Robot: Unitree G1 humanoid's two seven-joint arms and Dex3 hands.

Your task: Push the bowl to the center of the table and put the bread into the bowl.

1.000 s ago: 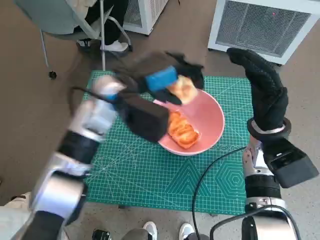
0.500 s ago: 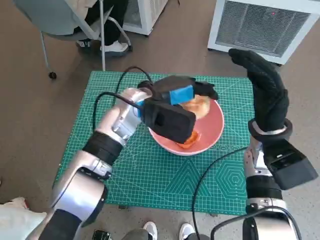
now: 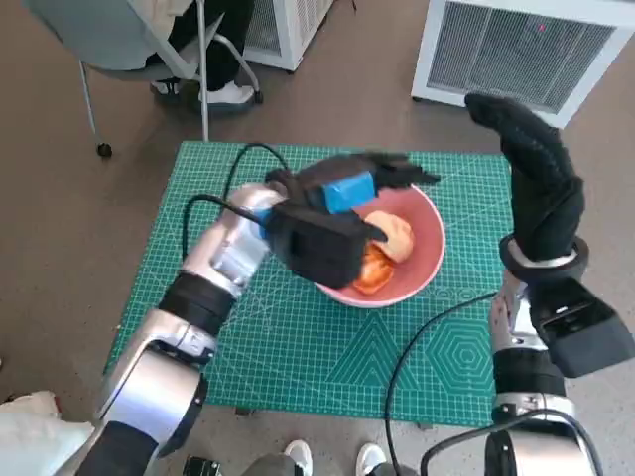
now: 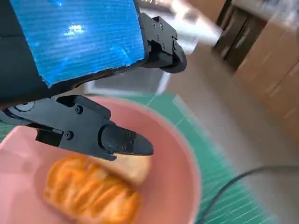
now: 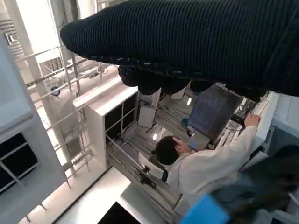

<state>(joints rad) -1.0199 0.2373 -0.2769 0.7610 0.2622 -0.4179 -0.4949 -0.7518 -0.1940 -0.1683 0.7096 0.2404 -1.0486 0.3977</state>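
The pink bowl (image 3: 429, 230) stands on the green mat, right of its middle. Two pieces of bread lie inside it: a pale roll (image 3: 393, 234) and an orange glazed piece (image 3: 371, 270). My left hand (image 3: 345, 184) hovers over the bowl's far left side with its fingers spread and nothing in them. In the left wrist view the black fingers (image 4: 117, 140) hang just above the pale roll (image 4: 135, 166) and the glazed piece (image 4: 91, 196), apart from both, inside the bowl (image 4: 180, 163). My right hand (image 3: 536, 178) is raised upright beside the table's right edge, fingers extended, empty; its glove (image 5: 187, 42) shows in the right wrist view.
The green cutting mat (image 3: 298, 337) covers the table. A black cable (image 3: 412, 347) crosses its near right part. A chair (image 3: 129, 40) stands at the far left, a white vented unit (image 3: 526, 50) at the far right. A person's shoes (image 3: 298, 456) show at the near edge. A person (image 5: 205, 168) appears in the right wrist view.
The left hand carried the pale roll over the bowl and let go of it; the roll now lies in the bowl beside the glazed piece. The right hand stayed raised.
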